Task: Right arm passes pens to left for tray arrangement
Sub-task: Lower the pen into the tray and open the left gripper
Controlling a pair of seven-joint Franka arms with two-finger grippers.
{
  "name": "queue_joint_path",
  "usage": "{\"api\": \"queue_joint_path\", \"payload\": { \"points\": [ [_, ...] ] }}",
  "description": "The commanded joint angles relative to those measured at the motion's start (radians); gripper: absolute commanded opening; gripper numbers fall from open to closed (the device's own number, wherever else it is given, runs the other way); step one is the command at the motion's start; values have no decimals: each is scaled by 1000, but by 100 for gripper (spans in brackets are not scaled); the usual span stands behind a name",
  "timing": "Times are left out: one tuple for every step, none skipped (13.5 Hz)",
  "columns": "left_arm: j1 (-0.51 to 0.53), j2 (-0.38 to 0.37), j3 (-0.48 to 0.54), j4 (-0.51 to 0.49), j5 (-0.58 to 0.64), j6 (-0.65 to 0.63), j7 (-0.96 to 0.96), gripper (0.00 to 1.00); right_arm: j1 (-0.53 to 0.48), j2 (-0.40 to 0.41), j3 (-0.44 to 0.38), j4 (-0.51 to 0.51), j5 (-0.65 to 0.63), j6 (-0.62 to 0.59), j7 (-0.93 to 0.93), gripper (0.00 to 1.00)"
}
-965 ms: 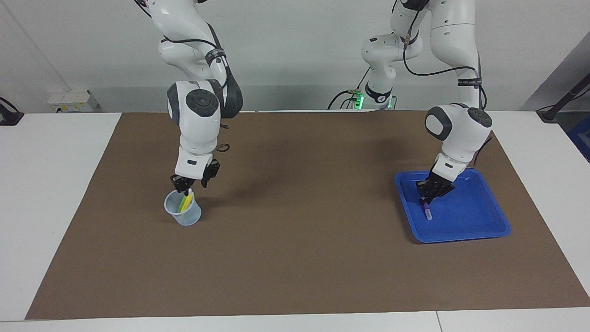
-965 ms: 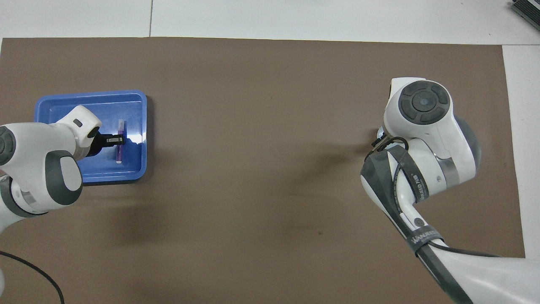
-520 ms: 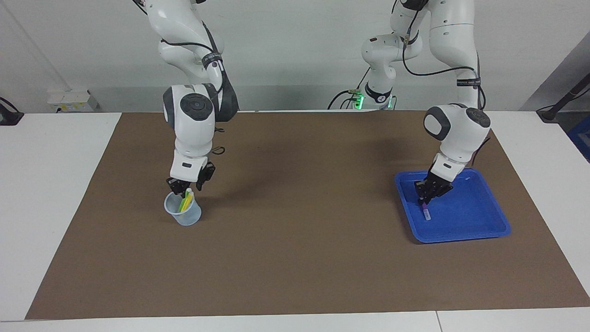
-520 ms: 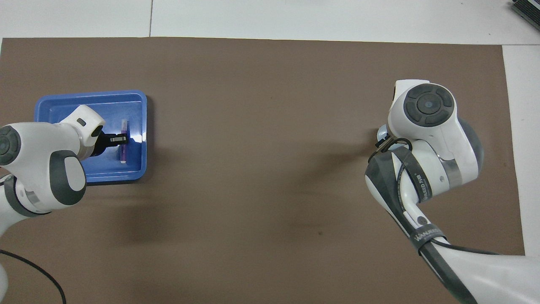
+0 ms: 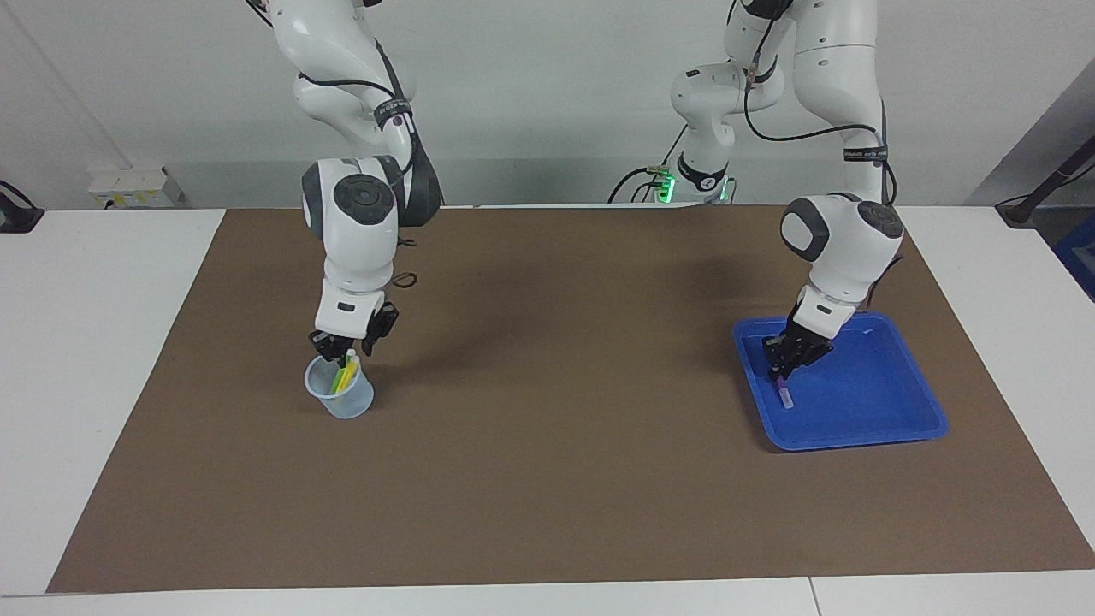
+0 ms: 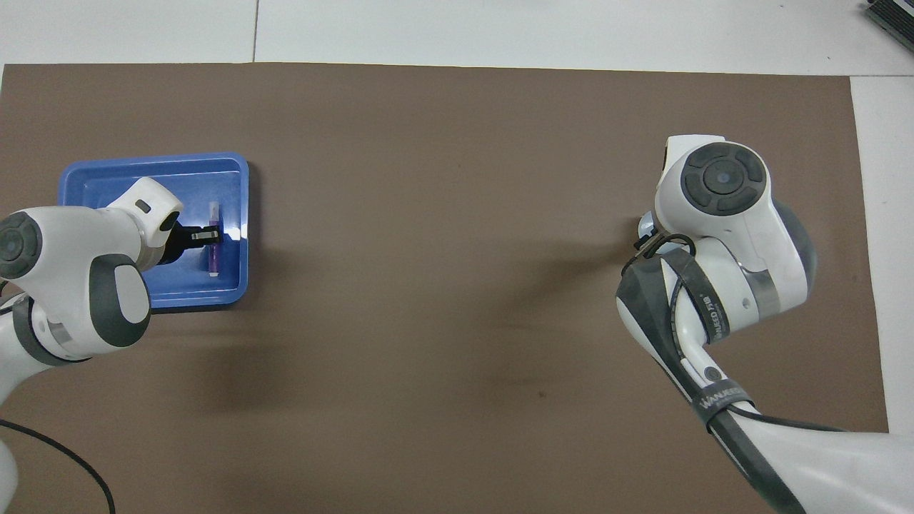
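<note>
Only facing shows the cup — right hand unreadable; left hand grips purple pen.

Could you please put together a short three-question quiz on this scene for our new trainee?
1. True or false: the purple pen is inside the blue tray.
2. What is the left gripper shut on? A) purple pen B) cup C) nothing
3. Which pens stand in the cup under the right gripper?

Key: 1 true; 2 A; 3 the yellow pen and the green pen.
</note>
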Motion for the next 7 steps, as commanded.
{"api": "queue_joint_path", "payload": {
  "points": [
    [-8,13,10,3,8,-4,-4,0,-11,-11,9,-26,-21,37,-8,43],
    [-5,12,8,5,8,-5,-2,1,-9,-11,9,-26,-21,36,-5,43],
    [-4,12,8,6,8,-7,-1,14,-9,-11,9,-26,-21,37,-5,41],
    [-5,12,8,6,8,-7,-2,23,-9,-11,9,-26,-21,37,-5,40],
    [-7,12,8,6,8,-7,-2,29,-11,-11,9,-26,-21,37,-5,40],
    [-8,13,8,8,8,-7,-2,48,-15,-11,9,-26,-21,40,-5,40],
    [-10,12,8,8,8,-7,-2,84,-16,-11,9,-26,-21,45,-8,39]
  ]
}}
